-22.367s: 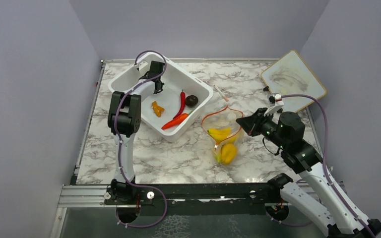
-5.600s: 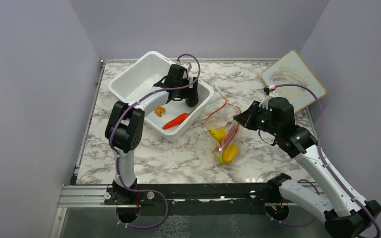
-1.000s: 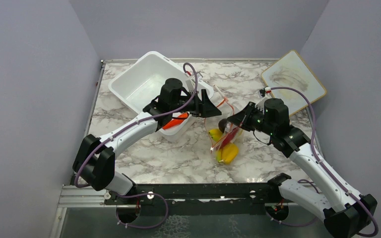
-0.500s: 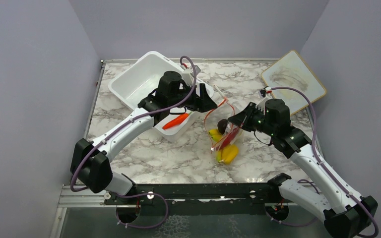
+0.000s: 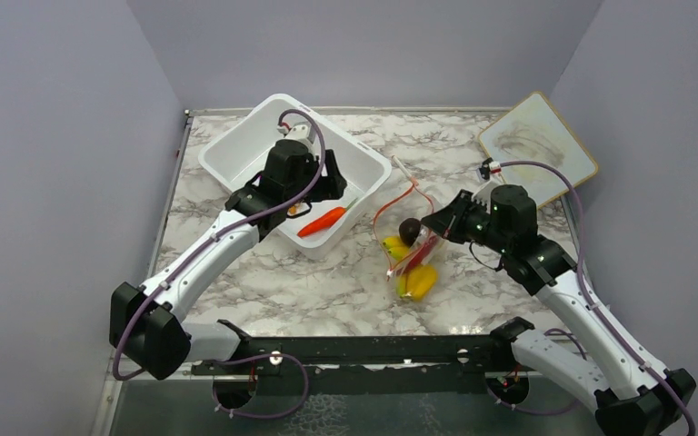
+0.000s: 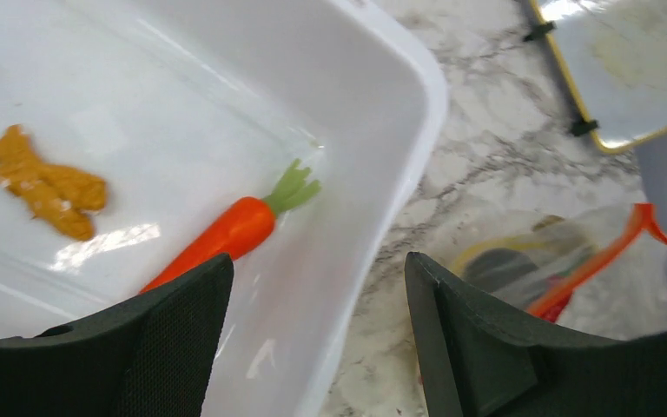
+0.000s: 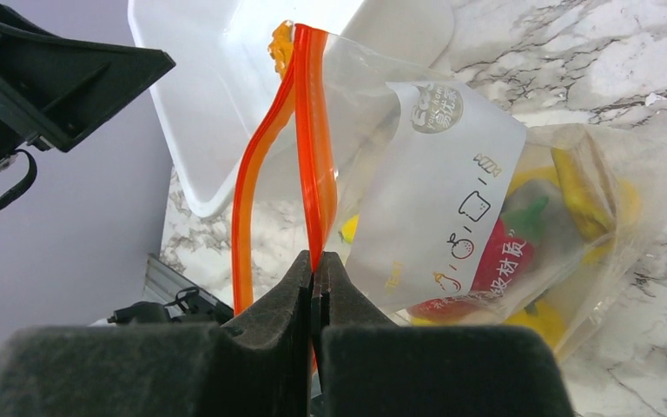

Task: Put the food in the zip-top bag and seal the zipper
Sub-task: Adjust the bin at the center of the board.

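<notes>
Orange is the colour that matters most: the zipper of the zip-top bag rises as a tall open loop because the right gripper has its jaws pressed together on one side of that strip. Lifting the rim this way props the floppy mouth up and turns it toward the white tub, so food can be dropped in from that side.

The bag lies on the marble table, just beside the tub's near corner, with its closed end toward the arms. Through the clear plastic a banana, a yellow pepper and a red chili show, and the dark brown round fruit sits just inside the mouth.

The left gripper hangs over the tub with its jaws wide apart and nothing between them. Below it, the carrot lies against the tub wall, green top toward the bag, and the small orange bits rest further along the floor. These two look like the only food not yet bagged, so the open, empty gripper above them suggests one of them is the next pick. Sealing cannot begin until both are in. A whiteboard lies at the far right corner, well apart from the work.
</notes>
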Robot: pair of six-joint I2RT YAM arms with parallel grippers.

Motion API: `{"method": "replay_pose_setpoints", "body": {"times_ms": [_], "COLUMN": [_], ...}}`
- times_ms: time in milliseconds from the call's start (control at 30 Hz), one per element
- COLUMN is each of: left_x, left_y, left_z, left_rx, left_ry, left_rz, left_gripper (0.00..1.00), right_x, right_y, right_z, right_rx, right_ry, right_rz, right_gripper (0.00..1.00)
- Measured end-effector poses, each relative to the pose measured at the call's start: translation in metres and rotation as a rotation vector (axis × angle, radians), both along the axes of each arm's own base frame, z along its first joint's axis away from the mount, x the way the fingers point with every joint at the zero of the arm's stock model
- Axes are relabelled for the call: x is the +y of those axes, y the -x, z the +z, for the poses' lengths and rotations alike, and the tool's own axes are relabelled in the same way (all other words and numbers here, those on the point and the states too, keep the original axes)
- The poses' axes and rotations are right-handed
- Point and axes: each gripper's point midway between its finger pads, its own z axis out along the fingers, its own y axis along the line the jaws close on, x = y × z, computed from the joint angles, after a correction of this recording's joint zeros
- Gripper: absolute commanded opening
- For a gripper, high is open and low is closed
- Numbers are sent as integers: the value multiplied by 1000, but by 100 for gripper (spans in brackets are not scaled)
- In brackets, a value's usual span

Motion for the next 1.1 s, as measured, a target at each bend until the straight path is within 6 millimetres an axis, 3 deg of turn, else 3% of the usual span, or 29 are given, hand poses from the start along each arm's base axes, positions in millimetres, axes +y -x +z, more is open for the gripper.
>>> {"method": "replay_pose_setpoints", "body": {"times_ms": [333,433,567,733,1100], "left_x": [96,112,126,138,150], "left_y": [6,10,14,25,23], "left_z": [-23,-28,-40,-65,-66], "left_rx": [51,66,98,150,125], "left_ry": [-142,-160,-181,-226,-247], "left_rz": [434,503,566,605,655], "left_gripper": [72,70,63,61,61], "right_x": [-4,-5,-6,-8,-8], "right_y": [6,6,5,4,4], "right_z": [-6,-6,-7,-8,-20], "right_rx": [-25,-32,-46,-56,-45], "right_ry": [20,28,48,60,77], "right_rz": [12,17,20,17,23], "right_gripper": [1,1,1,1,1]}}
